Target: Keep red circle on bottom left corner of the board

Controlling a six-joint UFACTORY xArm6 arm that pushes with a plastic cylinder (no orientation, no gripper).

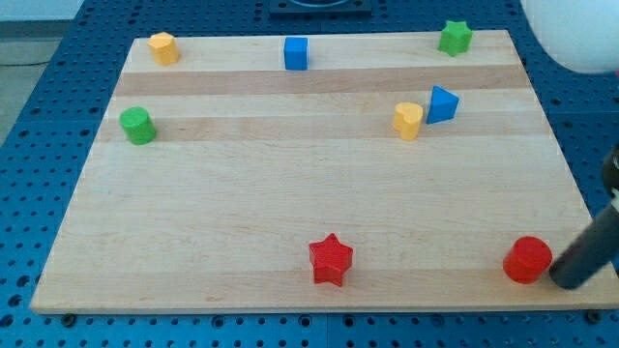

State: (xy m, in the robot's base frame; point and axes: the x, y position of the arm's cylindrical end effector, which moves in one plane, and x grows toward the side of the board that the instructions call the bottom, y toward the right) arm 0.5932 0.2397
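The red circle (527,259) lies near the bottom right corner of the wooden board (242,213). My tip (562,281) is just to the right of the red circle and slightly below it, touching or nearly touching it. The rod runs up and to the right out of the view. The board's bottom left corner holds no block.
A red star (331,259) lies at the bottom middle. A green cylinder (137,126) is at the left. A yellow block (163,47), a blue cube (296,53) and a green star (455,38) line the top. A yellow block (408,121) touches a blue triangle (442,103).
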